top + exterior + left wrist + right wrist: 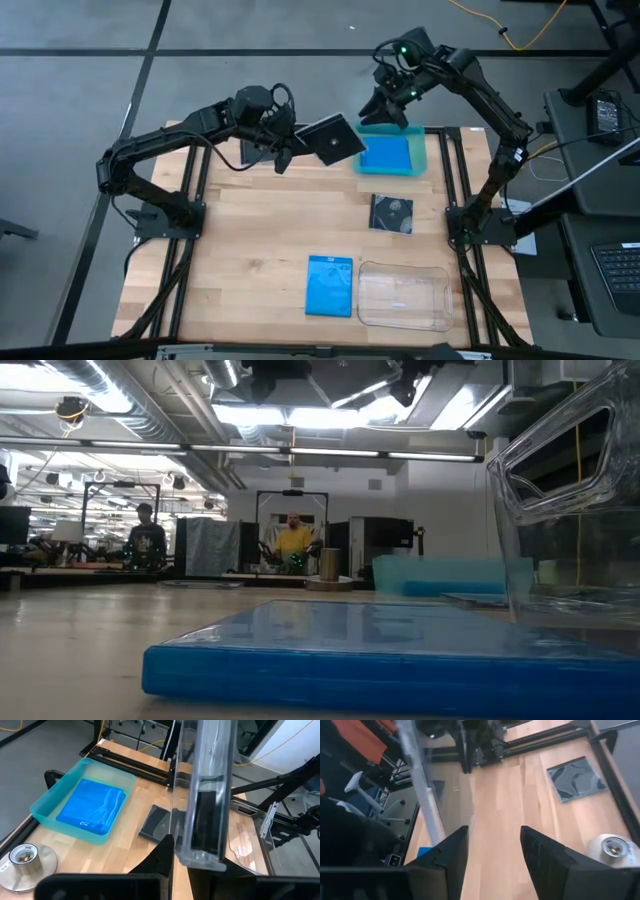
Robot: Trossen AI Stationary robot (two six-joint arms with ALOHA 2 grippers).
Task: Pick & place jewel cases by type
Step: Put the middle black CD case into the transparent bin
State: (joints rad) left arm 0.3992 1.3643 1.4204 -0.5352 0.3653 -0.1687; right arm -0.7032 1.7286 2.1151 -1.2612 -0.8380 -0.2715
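A: So, how many cases?

B: Three dark: one clamped in the left gripper (300, 143) mid-air, two on the table (250, 260). Blue: one on the table, some in the teal tray (418, 150), can't count. Right gripper (385, 105) hangs open.

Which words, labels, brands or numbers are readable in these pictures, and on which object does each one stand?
None can be read.
White marks on the bright blue rectangular plastic case near the clear plastic tray: too small.
White mark on the blue case in the teal translucent tray: blurred.
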